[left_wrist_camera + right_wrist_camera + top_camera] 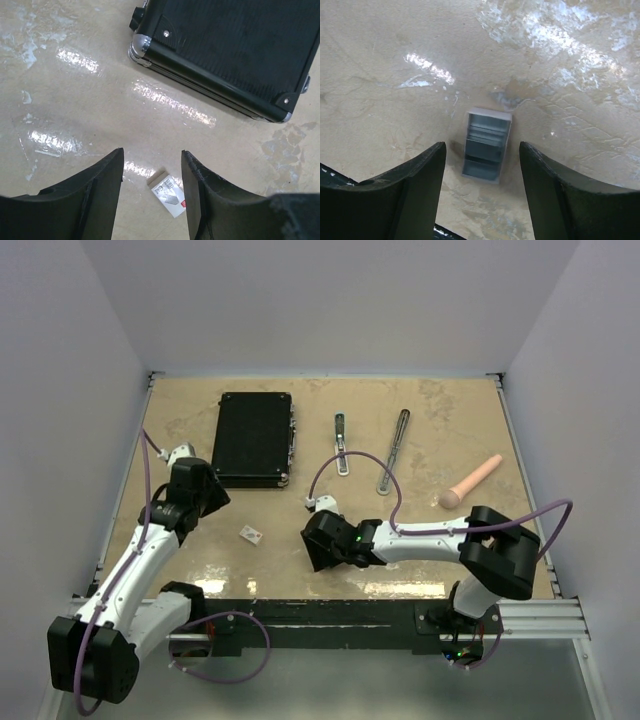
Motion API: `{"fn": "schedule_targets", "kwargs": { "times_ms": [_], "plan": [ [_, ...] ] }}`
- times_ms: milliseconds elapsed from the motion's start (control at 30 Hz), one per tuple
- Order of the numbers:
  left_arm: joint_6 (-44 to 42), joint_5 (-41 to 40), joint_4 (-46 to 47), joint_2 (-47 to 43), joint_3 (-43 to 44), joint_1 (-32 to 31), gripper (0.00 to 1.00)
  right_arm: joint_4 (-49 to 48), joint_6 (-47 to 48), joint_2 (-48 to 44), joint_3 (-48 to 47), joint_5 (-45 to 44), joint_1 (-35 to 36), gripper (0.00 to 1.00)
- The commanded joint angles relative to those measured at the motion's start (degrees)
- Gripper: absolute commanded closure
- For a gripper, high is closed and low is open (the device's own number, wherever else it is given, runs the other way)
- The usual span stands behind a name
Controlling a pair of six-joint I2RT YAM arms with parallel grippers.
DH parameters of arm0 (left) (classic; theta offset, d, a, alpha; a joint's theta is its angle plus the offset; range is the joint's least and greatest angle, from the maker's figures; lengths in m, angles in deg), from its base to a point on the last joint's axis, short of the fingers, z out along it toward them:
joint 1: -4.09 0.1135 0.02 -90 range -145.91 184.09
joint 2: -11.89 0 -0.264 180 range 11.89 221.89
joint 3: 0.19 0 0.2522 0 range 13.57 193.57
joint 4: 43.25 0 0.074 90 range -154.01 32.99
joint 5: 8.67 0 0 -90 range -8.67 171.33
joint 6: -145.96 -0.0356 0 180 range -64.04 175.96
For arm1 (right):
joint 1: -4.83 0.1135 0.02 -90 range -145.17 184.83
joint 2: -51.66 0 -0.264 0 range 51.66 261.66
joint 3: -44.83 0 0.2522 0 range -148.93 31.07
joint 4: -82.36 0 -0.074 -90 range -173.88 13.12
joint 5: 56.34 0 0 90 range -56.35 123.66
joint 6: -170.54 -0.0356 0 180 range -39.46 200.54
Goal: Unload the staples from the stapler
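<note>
My left claw (152,156) released, hovering to back left of small white block (168,193) near black case (225,45). My right claw (482,149) released, straddling small box (490,114) of staples (483,135) on bench (380,90), not touching it. Farther back, stapler (341,443) apart in two bars, beside case.

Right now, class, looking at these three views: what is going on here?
Two robot arms are at work unloading a stapler. The stapler lies farther back as two separate metal bars, untouched. The right arm holds its open jaws over a small tray of grey strips, apparently the staples. The left arm holds its open jaws to the back left of a small white block near the black case. Nothing is gripped.
</note>
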Motion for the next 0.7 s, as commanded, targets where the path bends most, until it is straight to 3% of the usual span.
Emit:
{"fn": "schedule_targets", "kwargs": {
  "times_ms": [0, 400, 667],
  "plan": [
    [1.58, 0.21, -0.52, 1.08, 1.33, 0.79, 0.46, -0.64, -0.08, 0.72, -2.46, -2.42, 0.67, 0.36],
    [2.98, -1.55, -0.78, 0.38, 0.28, 0.96, 0.48, 3.41, -2.37, -0.60, -3.70, -4.79, 0.67, 0.35],
    [6.06, 1.16, -1.93, 2.75, -0.07, 2.01, 0.55, 0.50, -2.98, -0.70, -1.32, -3.82, 0.85, 0.42]
  ]
}}
